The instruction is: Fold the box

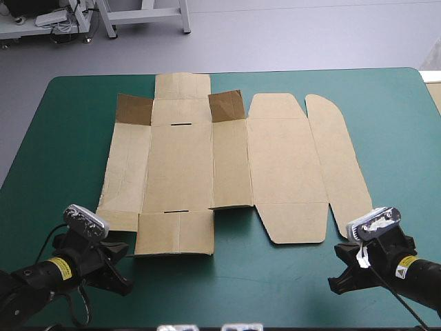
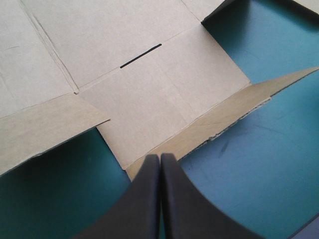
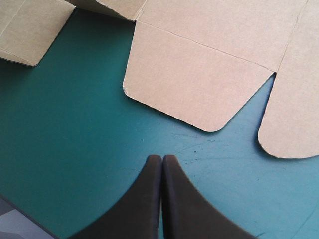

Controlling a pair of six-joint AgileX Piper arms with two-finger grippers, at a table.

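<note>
the left gripper (image 2: 160, 157) hangs clenched on nothing at the near left flaps of the brown box (image 1: 227, 165), which lies unfolded across the middle of the teal-green cover (image 1: 69, 124), and the right gripper (image 3: 162, 158), likewise pinched empty, near its rounded near-right flap.

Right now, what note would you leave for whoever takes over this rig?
Left pincer: shut, empty, its tip at the near edge of the box.
Right pincer: shut, empty, over the teal-green cover, just short of the rounded flap at the box's near right.
Box: flat brown sheet mid-table; its two far corner tabs look slightly raised.
Done: nothing folded.
Left: raise and tuck all walls.
</note>
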